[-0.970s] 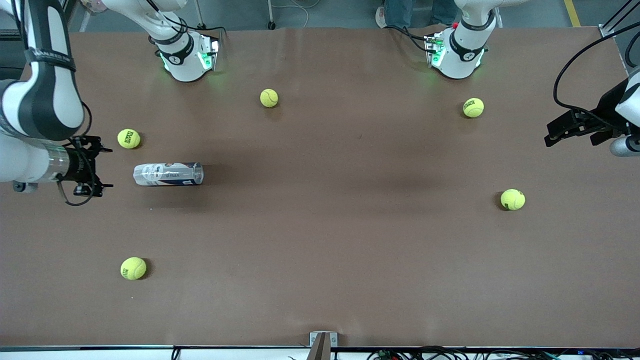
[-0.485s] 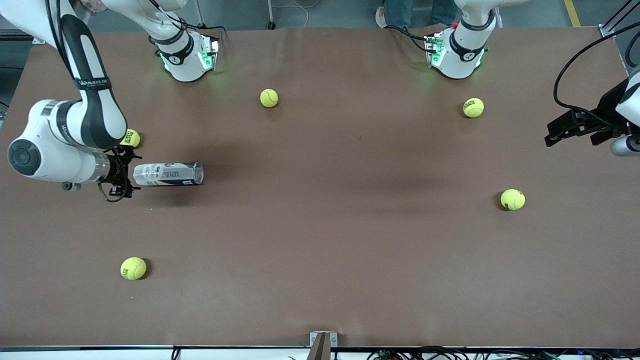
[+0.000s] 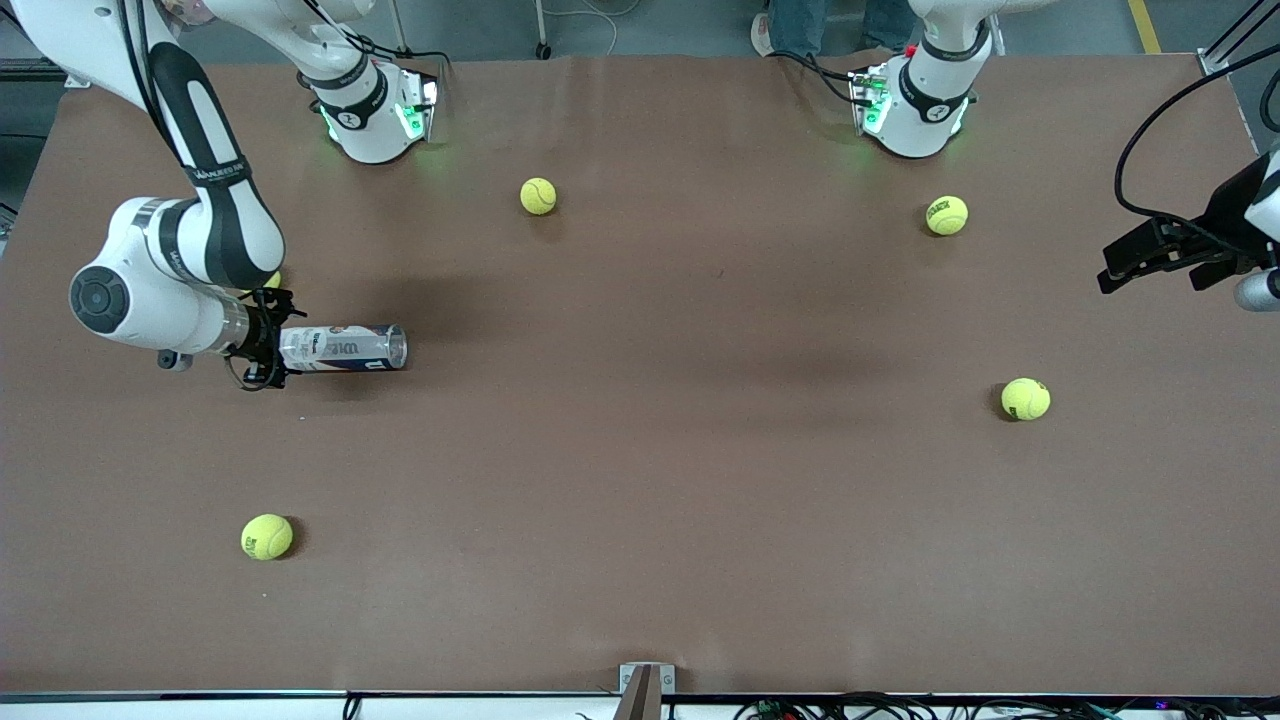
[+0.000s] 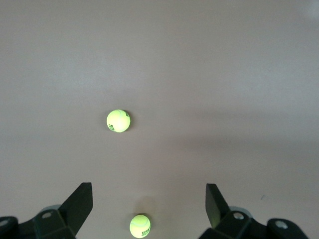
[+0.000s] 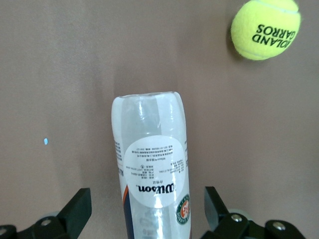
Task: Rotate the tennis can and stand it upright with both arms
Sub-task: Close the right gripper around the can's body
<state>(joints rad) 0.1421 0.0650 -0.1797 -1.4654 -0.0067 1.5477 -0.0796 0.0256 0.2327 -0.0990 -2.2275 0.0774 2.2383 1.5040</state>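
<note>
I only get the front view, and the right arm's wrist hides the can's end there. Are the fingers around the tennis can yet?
Observer: Not yet. The right gripper is open, its fingers still above the tennis can, not yet down around it.
Operator: Which way is the label facing?
Observer: The Wilson logo faces the wrist camera.
Operator: And the left gripper?
Observer: The left gripper waits, open; its wrist view shows a tennis ball.

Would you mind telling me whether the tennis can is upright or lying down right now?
Lying on its side: the tennis can rests lengthwise on the table, below the open fingers of the right gripper.
</note>
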